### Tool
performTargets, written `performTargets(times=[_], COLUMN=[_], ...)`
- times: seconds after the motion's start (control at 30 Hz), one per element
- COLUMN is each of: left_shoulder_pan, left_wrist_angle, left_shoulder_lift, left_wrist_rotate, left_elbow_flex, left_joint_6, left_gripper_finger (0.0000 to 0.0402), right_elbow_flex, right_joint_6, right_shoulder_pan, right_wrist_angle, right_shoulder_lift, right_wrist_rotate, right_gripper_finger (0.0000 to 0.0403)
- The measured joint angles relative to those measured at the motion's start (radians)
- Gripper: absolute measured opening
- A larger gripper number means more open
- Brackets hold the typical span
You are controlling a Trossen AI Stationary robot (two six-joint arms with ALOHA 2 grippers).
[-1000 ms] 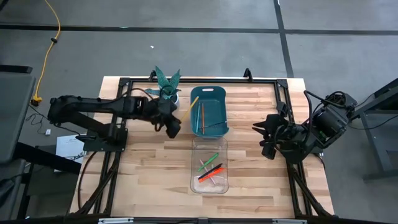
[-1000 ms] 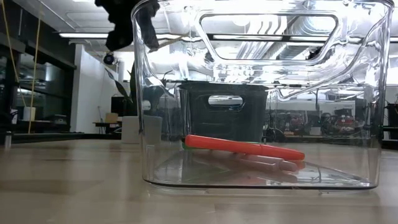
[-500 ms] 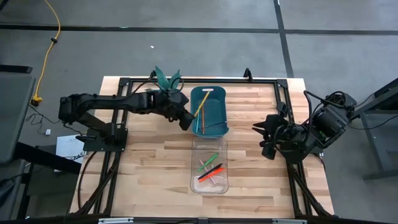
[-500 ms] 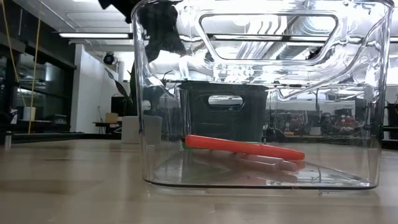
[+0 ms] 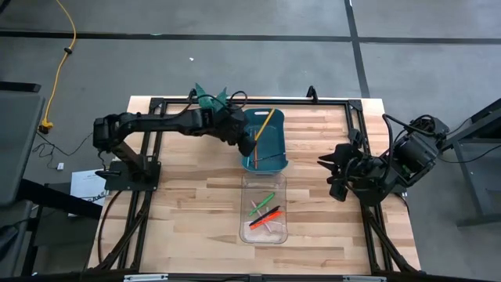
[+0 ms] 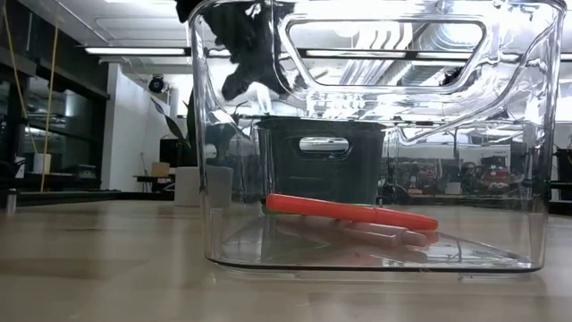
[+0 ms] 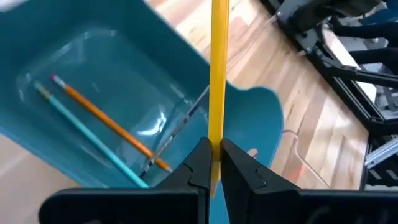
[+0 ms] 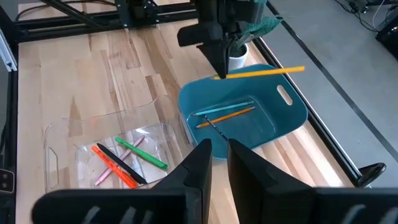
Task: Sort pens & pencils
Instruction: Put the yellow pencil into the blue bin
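Note:
My left gripper [image 5: 249,142] is shut on a yellow pencil [image 5: 264,125] and hangs over the teal bin [image 5: 271,159]. Inside that bin lie an orange pencil [image 7: 106,121], a teal one [image 7: 87,140] and a dark grey one [image 7: 180,127]. Nearer the table's front edge stands a clear bin [image 5: 244,223]. It holds a green pen [image 5: 262,202], a red pen [image 5: 263,218], a black pen and a pink pen, some lying across the pink one. My right gripper [image 5: 330,168] waits, shut, above the table to the right of both bins. My left gripper pinches the yellow pencil between its two fingers [image 7: 200,163] at one end [image 7: 216,146]. The fingers come from above, pointing down. The pencil sticks out sideways from them, roughly level, lifted clear above the teal bin [image 8: 292,118].
A potted plant [image 8: 249,31] stands at the far edge beside the teal bin, under my left arm. A black frame rail [image 5: 329,100] runs around the tabletop. Bare wood [image 5: 188,211] lies left of the clear bin.
My left gripper has carried the yellow pencil toward the table's right and slightly toward the far edge, from beside the teal bin's left wall to over its inside. It has stayed shut on the pencil. The right arm has kept still.

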State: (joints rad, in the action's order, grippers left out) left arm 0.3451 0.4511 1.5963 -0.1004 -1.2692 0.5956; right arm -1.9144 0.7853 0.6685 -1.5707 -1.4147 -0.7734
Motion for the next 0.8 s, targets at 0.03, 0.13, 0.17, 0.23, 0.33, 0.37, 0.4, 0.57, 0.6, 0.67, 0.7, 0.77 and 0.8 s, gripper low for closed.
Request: performTargets(times=[0.03,0.13,0.17,0.23,0.33,0.37,0.4,0.57,0.6,0.67,0.7,0.77,0.8], left_shoulder_pan=[0.003,0.006,0.011,0.018,0.030,0.031,0.034,0.041,0.041,0.041,0.041,0.041,0.041], left_wrist_angle=[0.003,0.016,0.021,0.045,0.060,0.066,0.078,0.074,0.076,0.057,0.068,0.054,0.046], left_shoulder_lift=[0.006,0.018,0.022,0.027,0.035,0.040,0.042,0.057,0.063,0.074,0.074,0.074,0.074], left_wrist_rotate=[-0.002,-0.008,-0.008,-0.012,-0.021,-0.026,-0.034,-0.070,-0.078,-0.079,-0.080,-0.078,-0.072], left_elbow_flex=[0.000,0.000,0.000,0.000,-0.001,0.000,0.001,0.001,0.001,0.000,0.001,0.001,0.001], left_joint_6=[0.012,0.037,0.040,0.051,0.066,0.068,0.069,0.090,0.090,0.090,0.090,0.089,0.085], left_gripper_finger=[0.0012,0.0012,0.0012,0.0012,0.0012,0.0012,0.0012,0.0012,0.0012,0.0012,0.0015,0.0025,0.0034], right_elbow_flex=[0.000,0.000,0.000,0.000,0.000,0.000,0.000,0.000,0.000,0.000,0.001,0.001,0.001], right_joint_6=[0.000,0.000,0.000,0.000,0.000,0.000,0.000,-0.004,-0.004,-0.004,-0.004,-0.002,-0.002], right_shoulder_pan=[0.000,0.000,0.000,0.000,0.000,0.000,0.000,0.000,0.000,0.000,0.000,0.000,0.000], right_wrist_angle=[0.000,0.000,0.000,0.000,0.000,0.000,0.000,0.000,0.000,0.000,0.000,0.000,0.000], right_shoulder_lift=[0.000,0.000,0.000,0.000,0.000,0.000,0.000,0.000,0.000,0.000,0.000,0.000,0.000], right_wrist_rotate=[0.000,-0.001,-0.001,-0.004,-0.004,-0.004,-0.004,-0.008,-0.008,-0.008,-0.008,-0.008,-0.008], right_gripper_finger=[0.0041,0.0041,0.0041,0.0041,0.0041,0.0041,0.0041,0.0041,0.0041,0.0041,0.0041,0.0041,0.0041])
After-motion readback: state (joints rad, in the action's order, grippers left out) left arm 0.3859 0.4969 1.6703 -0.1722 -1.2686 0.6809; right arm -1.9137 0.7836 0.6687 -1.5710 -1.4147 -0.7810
